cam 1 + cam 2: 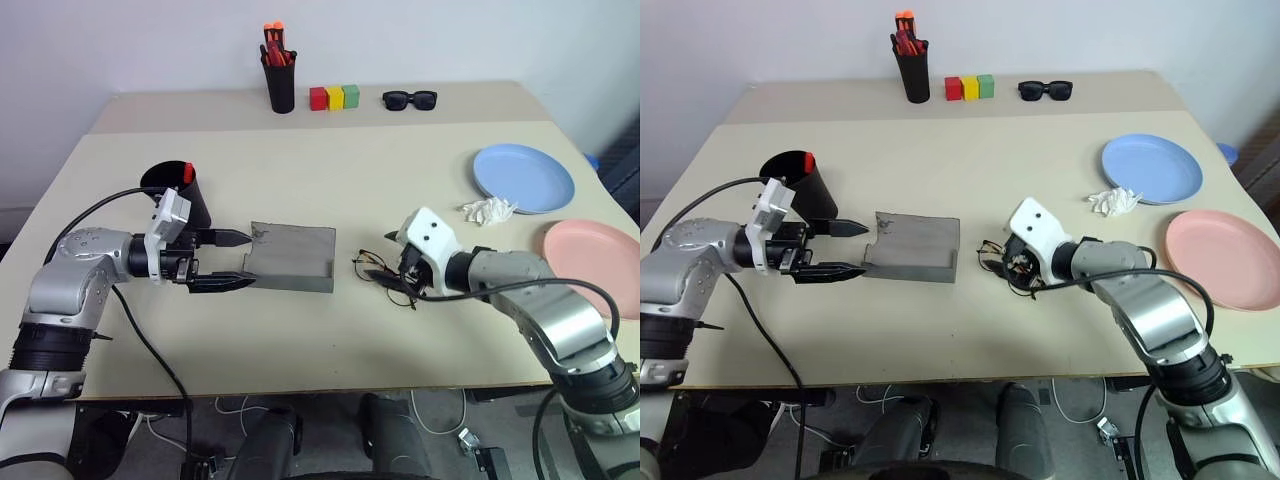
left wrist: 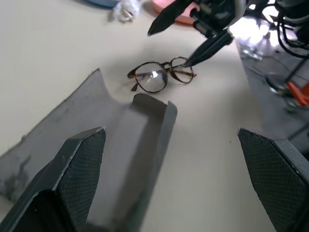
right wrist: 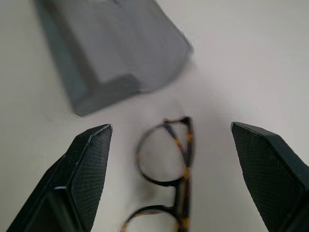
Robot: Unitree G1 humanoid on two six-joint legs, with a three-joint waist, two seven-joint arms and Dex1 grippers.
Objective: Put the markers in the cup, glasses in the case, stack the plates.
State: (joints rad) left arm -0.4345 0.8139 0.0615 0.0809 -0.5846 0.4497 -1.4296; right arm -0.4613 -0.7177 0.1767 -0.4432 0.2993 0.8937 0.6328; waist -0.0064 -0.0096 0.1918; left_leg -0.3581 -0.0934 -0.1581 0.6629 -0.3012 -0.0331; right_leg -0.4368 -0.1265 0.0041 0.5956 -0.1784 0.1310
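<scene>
The grey case (image 1: 295,256) lies opened out flat mid-table. My left gripper (image 1: 246,259) is open at its left edge, gripping nothing. The glasses (image 1: 385,275) rest on the table just right of the case, also seen as thin dark rims (image 3: 169,169). My right gripper (image 3: 171,128) hovers open over them, fingers either side, and whether a tip touches the frame is unclear. Behind my left wrist stands the black cup (image 1: 172,195), a red-capped marker (image 1: 187,172) sticking out of it. The blue plate (image 1: 523,178) and pink plate (image 1: 595,255) lie apart at the right.
A crumpled white scrap (image 1: 488,209) lies beside the blue plate. At the back stand a black pen holder with orange-tipped markers (image 1: 280,75), three coloured blocks (image 1: 334,97) and black sunglasses (image 1: 410,99). The table's front edge (image 1: 330,385) runs below both arms.
</scene>
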